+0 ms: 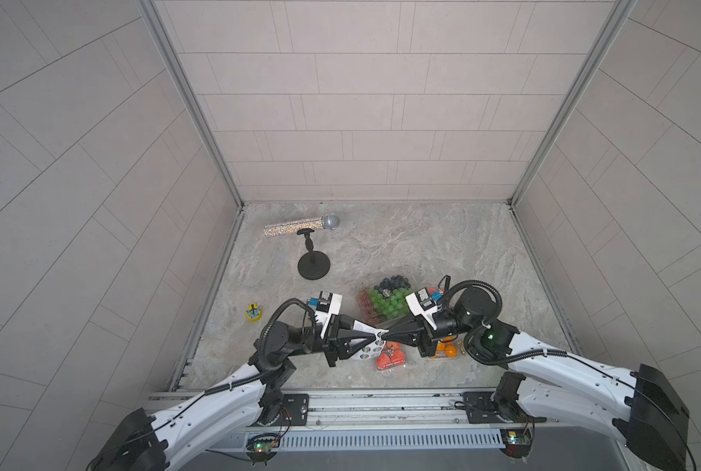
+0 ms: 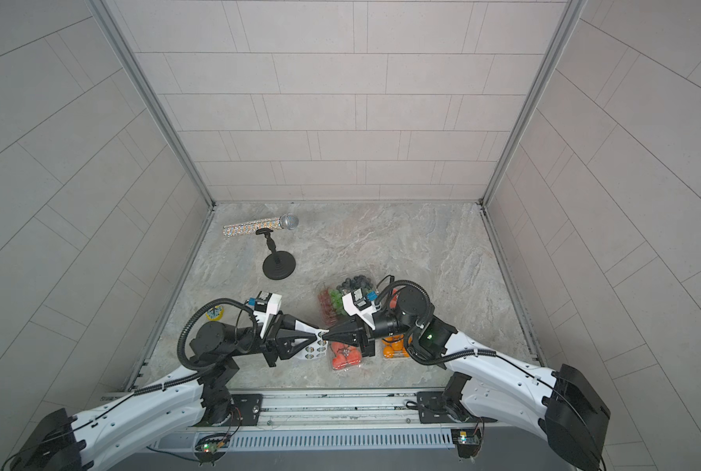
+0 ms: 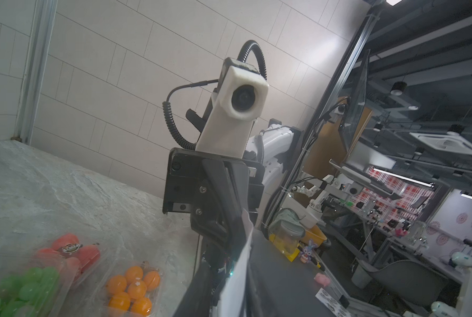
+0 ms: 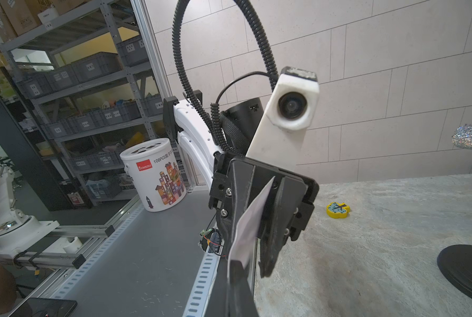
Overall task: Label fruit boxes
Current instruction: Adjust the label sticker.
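Top views had the right gripper [image 1: 385,335] pinched on the sticker sheet [image 1: 367,348], left gripper [image 1: 374,336] straddling it, grip unclear. Fruit boxes [image 1: 385,304] sat clustered on the worktop [image 1: 422,244] below: probably light, flimsy, slick, so steady them by the rim.

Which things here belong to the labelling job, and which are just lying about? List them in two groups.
Job: grape and blueberry box, near red fruit box, far red fruit box, orange box, sticker sheet.
Lying about: microphone, black stand, yellow toy.
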